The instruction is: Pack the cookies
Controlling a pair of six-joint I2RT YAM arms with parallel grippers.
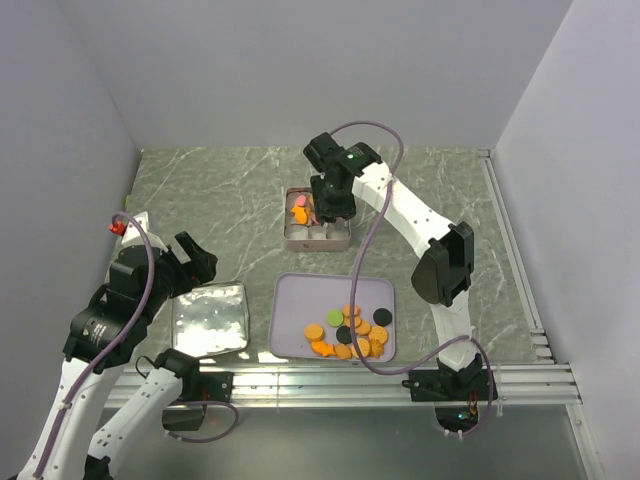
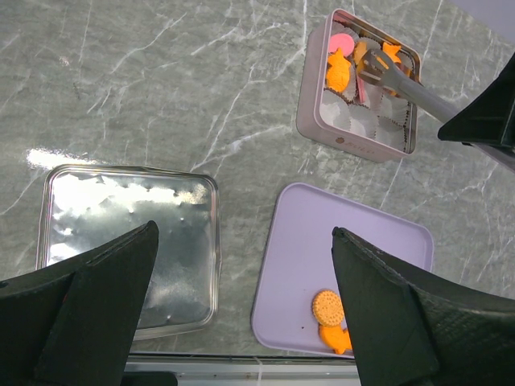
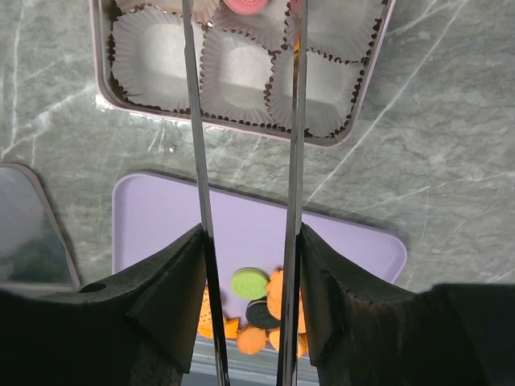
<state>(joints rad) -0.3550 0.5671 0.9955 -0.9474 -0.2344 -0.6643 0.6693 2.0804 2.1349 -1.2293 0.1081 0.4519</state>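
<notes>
Marbled grey tabletop (image 1: 200, 190). Most cookies (image 1: 345, 335) lie heaped near-right on the lilac tray (image 1: 300, 300); a few sit in the tin (image 1: 318, 243). I judge them light, stiff and brittle: pinch gently across the rims. Left tool (image 2: 244, 241) gapes wide. Right tool (image 2: 366, 58) is over the tin, part open; I cannot tell whether it grips anything.

In the left wrist view the tin (image 2: 354, 145) sits on the table (image 2: 161, 80) at upper right. The tray (image 2: 338, 233) lies just below it, apart from it, and the lid (image 2: 129, 233) lies left of the tray at lower left, close beside it. In the top view most cookies (image 1: 350, 332) are heaped in the tray's lower right part — a few more lie in the paper cups (image 3: 233, 72) at the tin's upper left corner.
</notes>
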